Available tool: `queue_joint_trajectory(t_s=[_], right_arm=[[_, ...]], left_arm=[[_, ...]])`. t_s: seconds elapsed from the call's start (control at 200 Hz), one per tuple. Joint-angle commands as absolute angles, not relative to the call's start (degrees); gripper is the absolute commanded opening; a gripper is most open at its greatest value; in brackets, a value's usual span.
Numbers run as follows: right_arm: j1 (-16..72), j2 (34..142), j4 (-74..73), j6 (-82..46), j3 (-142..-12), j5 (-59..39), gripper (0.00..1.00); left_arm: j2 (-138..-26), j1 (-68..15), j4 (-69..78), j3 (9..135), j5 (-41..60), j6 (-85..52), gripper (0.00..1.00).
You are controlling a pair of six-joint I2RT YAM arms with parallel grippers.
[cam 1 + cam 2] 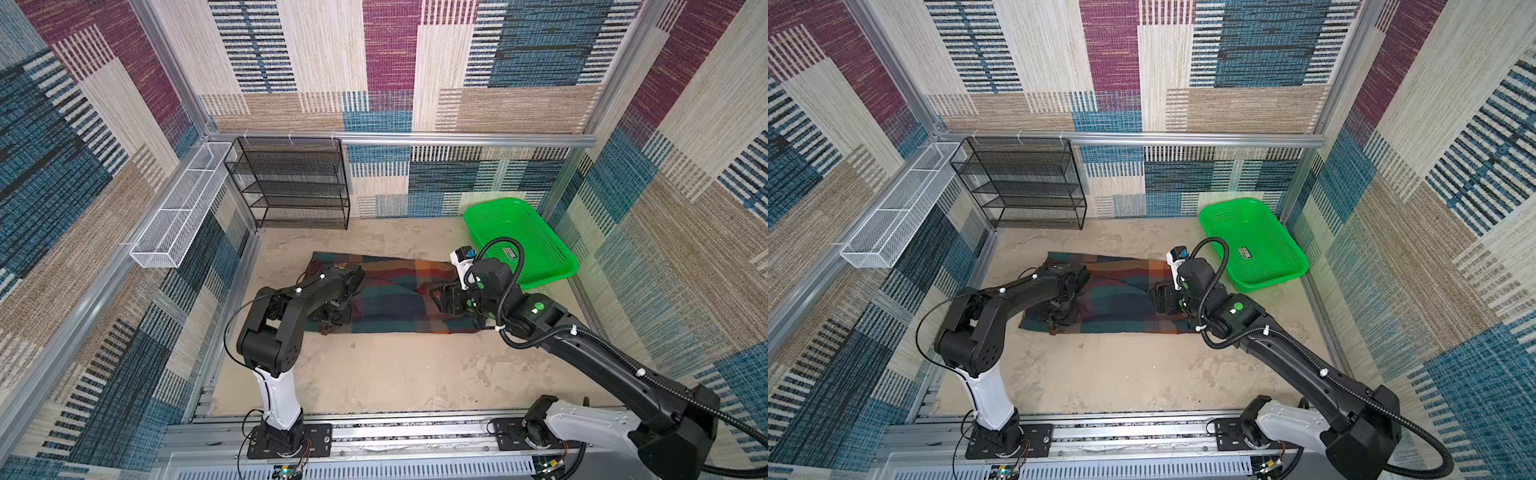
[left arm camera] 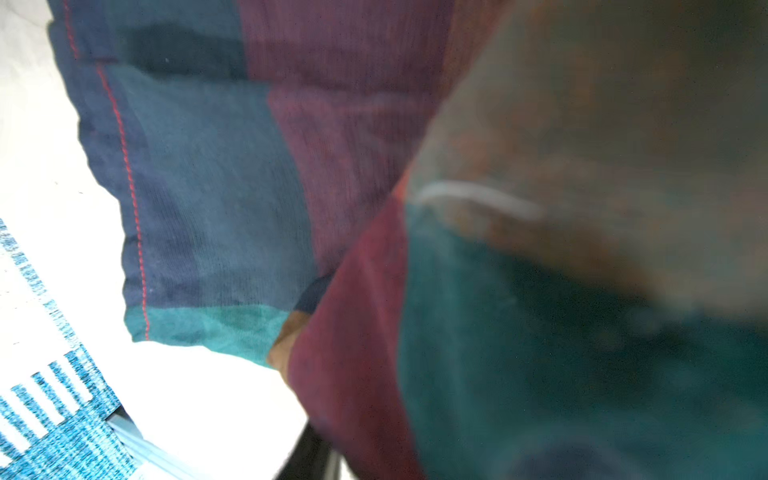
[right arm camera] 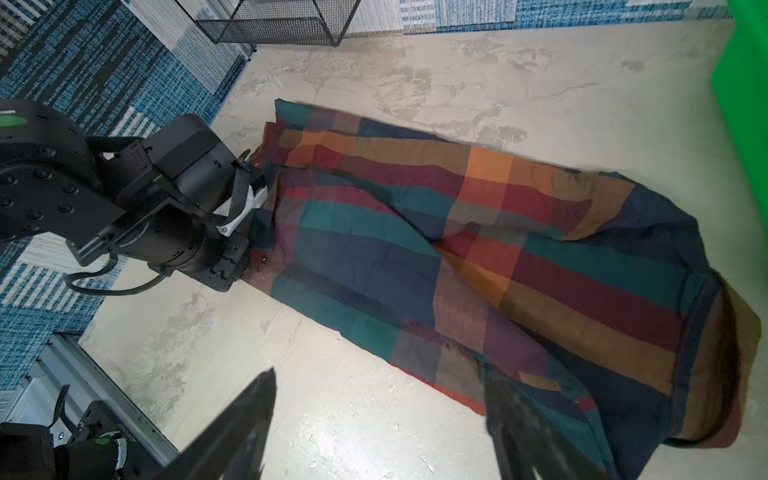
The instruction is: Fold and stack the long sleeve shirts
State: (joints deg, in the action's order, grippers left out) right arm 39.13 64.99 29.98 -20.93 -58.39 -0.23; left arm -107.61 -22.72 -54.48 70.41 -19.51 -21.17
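Plaid shirt (image 1: 399,291) lies flat on the table (image 1: 395,374), folded into a long strip between the two arms. The left claw (image 1: 331,321) is down on the strip's left end, its fingers lost in cloth (its wrist camera gives partly blurred plaid but no fingers), so I cannot tell its grip. The right claw (image 3: 380,376) hovers wide open at the strip's right end, one finger over cloth and one over bare table. Green basket (image 1: 519,237) stands near that end.

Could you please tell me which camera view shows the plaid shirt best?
The right wrist view: the plaid shirt fills most of the frame, close and sharp, with its checks clear. Both top views show it small and far away. The left wrist view shows a partly blurred close-up of fabric.
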Motion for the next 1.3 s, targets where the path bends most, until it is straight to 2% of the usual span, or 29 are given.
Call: queue_joint_trajectory(t_s=[0.0, 0.05, 0.205, 0.325, 0.666, 0.901, 1.092, 1.142, 1.227, 1.297], right_arm=[[39.2, 66.0, 25.4, -22.1, -56.9, -6.6, 0.8], [39.1, 67.1, 23.7, -22.6, -56.0, -9.7, 0.8], [39.1, 71.7, 19.8, -23.3, -54.9, -15.6, 0.78], [39.1, 75.2, 17.8, -23.0, -54.9, -17.0, 0.78], [38.1, 84.9, 16.9, -21.8, -55.1, -7.3, 0.78], [35.0, 88.4, 15.2, -21.2, -53.4, -7.8, 0.77], [34.8, 93.0, 14.5, -21.1, -54.2, -6.1, 0.77], [34.6, 94.4, 14.1, -21.0, -54.3, -6.2, 0.77], [34.5, 96.7, 13.9, -21.2, -54.7, -6.3, 0.77], [34.4, 97.9, 13.3, -21.3, -54.7, -6.7, 0.77]], left_arm=[[-107.8, -22.7, -55.4, 71.1, -20.2, -19.5, 0.1], [-107.3, -22.6, -55.5, 71.3, -20.0, -19.6, 0.0], [-103.0, -21.8, -55.2, 72.0, -15.8, -19.6, 0.0], [-98.0, -19.7, -54.1, 72.3, -7.5, -19.4, 0.0], [-97.7, -3.6, -53.1, 71.5, 39.5, -21.6, 0.0], [-93.0, -0.1, -50.0, 67.2, 48.3, -25.2, 0.0], [-94.9, 6.5, -45.3, 62.3, 53.3, -27.5, 0.0], [-94.8, 7.7, -44.9, 62.4, 53.3, -28.0, 0.09], [-94.3, 9.5, -45.6, 63.4, 53.1, -28.2, 0.12], [-93.4, 12.1, -45.9, 63.8, 52.4, -29.3, 0.19]])
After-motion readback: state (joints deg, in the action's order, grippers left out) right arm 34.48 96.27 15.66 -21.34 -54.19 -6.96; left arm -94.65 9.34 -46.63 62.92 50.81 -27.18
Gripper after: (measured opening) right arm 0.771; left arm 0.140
